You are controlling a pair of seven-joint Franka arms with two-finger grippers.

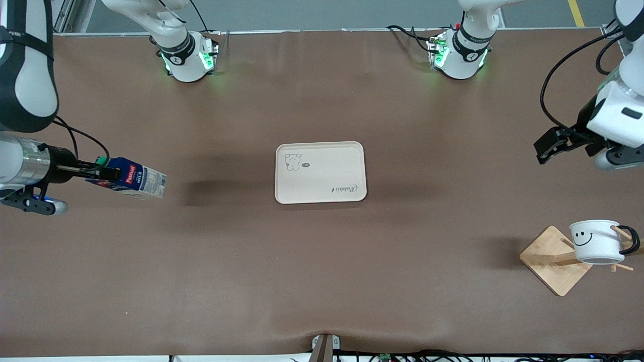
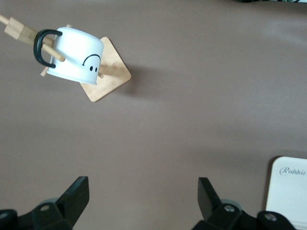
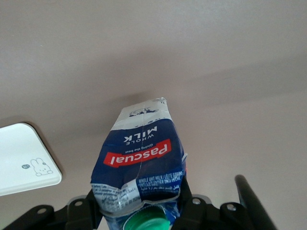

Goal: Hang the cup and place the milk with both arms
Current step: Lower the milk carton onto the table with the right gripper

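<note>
Front view: tray (image 1: 322,193) bare, cup (image 1: 596,241) hangs on rack (image 1: 553,261).

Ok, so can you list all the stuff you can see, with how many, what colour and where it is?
cup: one, white with a black handle and a black smiley, hanging on a peg of the wooden rack.
wooden rack: one, light wood, on the table at the left arm's end, nearer the front camera than the tray.
tray: one, cream with a small bunny drawing, at the middle of the table.
milk: one, dark blue carton with a green cap and a red label, tilted in the air over the right arm's end of the table.
table: one, brown.
right gripper: one, black, jaws shut on the milk near its cap.
left gripper: one, black, jaws open, holding nothing, above the table at the left arm's end.
</note>
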